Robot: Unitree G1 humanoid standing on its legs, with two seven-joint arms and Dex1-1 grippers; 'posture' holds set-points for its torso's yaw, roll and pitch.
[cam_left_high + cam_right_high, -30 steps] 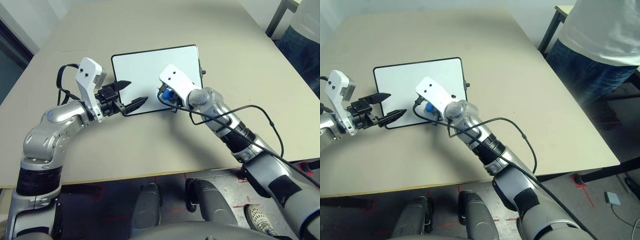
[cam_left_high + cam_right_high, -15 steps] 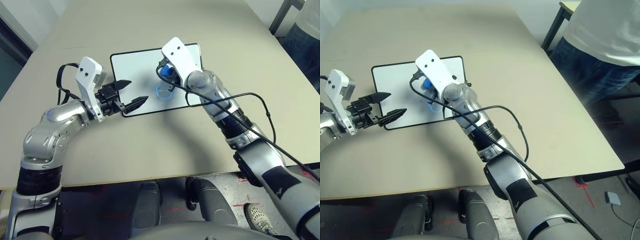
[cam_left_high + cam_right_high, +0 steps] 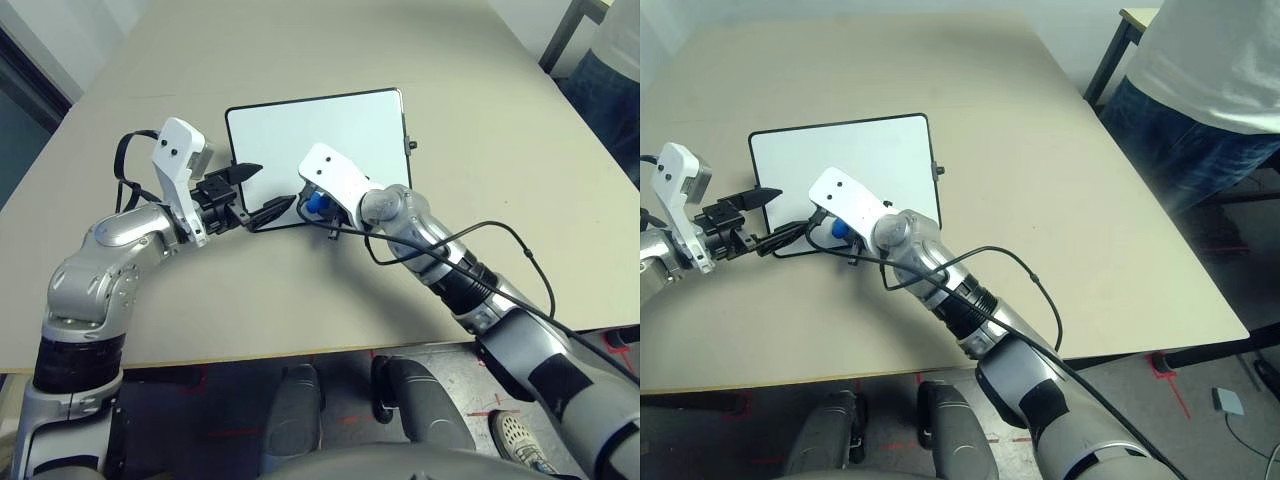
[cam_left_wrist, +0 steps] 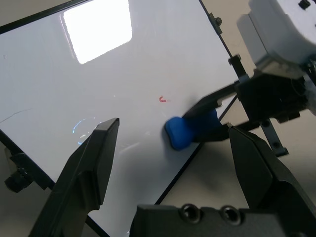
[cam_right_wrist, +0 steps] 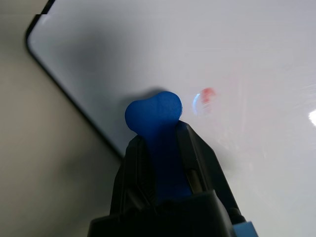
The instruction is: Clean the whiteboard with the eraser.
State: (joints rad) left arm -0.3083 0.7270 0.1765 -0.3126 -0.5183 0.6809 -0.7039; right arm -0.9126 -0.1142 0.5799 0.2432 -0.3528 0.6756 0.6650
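Eraser on the whiteboard's near edge

Our right gripper point(image 5: 168, 148) clenches the blue eraser point(image 4: 190, 129) against the whiteboard point(image 3: 330, 130), beside what looks like a faint red mark point(image 4: 163, 99); left gripper point(image 3: 262, 190) open.

- The right gripper point(image 5: 165, 148), two black fingers clamped on the small bright blue eraser block point(image 5: 154, 114), has swept across the rectangular white board with its thin black frame point(image 3: 330, 130). Half a second ago it was at the far right part of the board; now it sits at the near edge, left of the middle.
- The eraser now lies just beside the left gripper point(image 3: 262, 192).
- The blue curved mark seen mid-board half a second ago is now hidden by the right arm in the eye views.
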